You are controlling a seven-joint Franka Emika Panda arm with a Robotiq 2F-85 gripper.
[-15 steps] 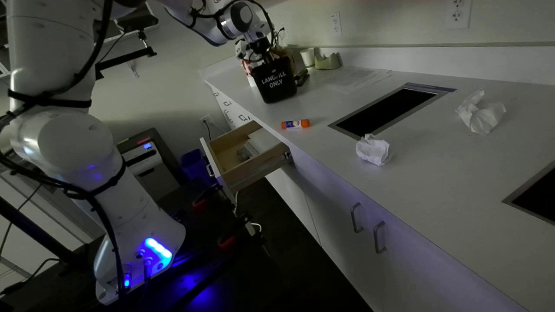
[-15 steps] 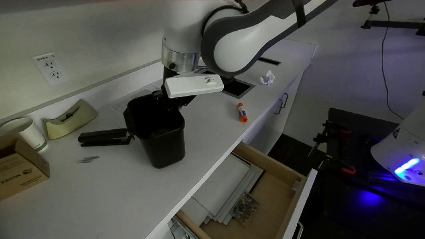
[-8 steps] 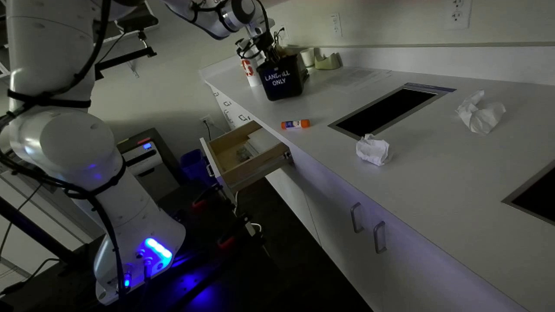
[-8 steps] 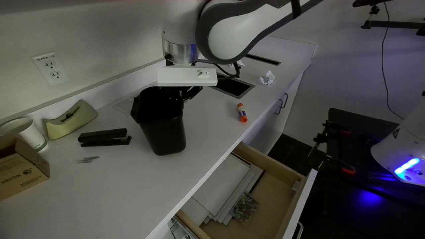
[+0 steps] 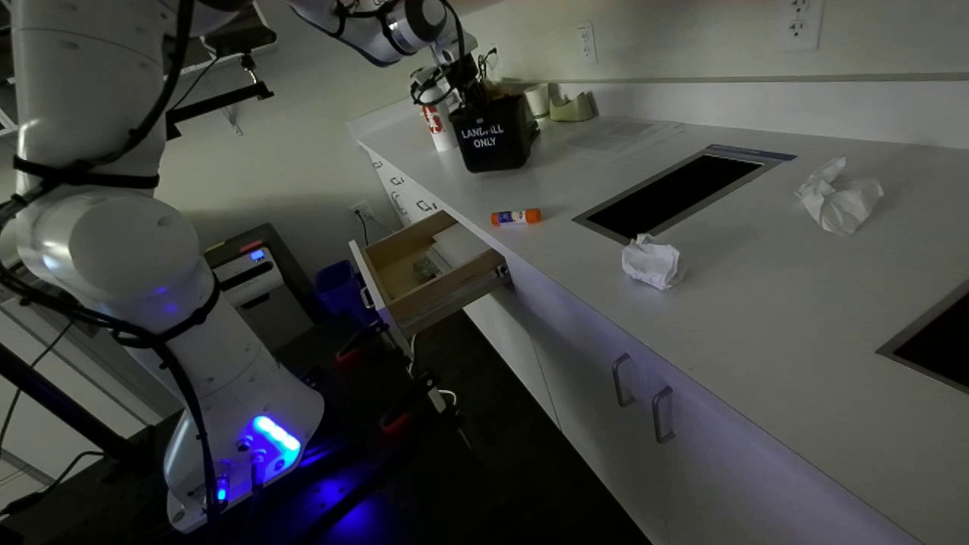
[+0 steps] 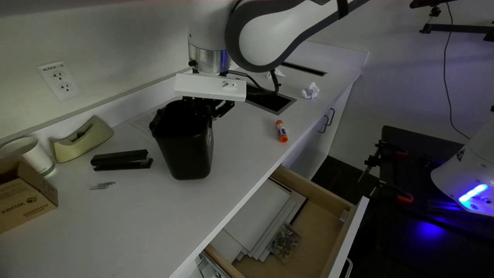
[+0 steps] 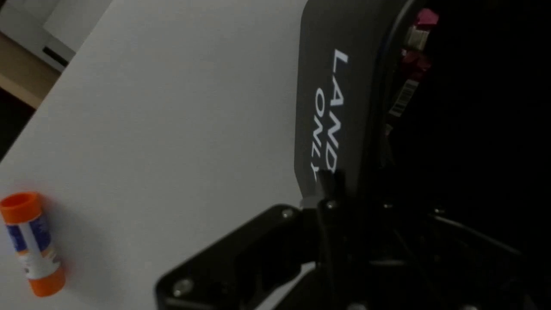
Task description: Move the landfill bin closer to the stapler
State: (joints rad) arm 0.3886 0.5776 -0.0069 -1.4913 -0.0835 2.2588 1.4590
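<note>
The black landfill bin with white "LANDFILL ONLY" lettering stands nearly upright on or just above the counter; I cannot tell which. It also shows in an exterior view and the wrist view, with wrappers inside. My gripper is at the bin's rim. In the wrist view my gripper is shut on the rim, one finger outside; the inner finger is lost in the dark. The black stapler lies a short gap from the bin. In an exterior view the stapler is mostly hidden behind the bin.
A tape dispenser, paper cup, cardboard box and paper clips lie around the stapler. A glue stick and crumpled paper lie on the counter. An open drawer juts from the front.
A second ago the bin was tilted and overlapped the stapler's end in an exterior view. It has since straightened, then turned slightly and shifted a little toward the stapler's side with my gripper.
</note>
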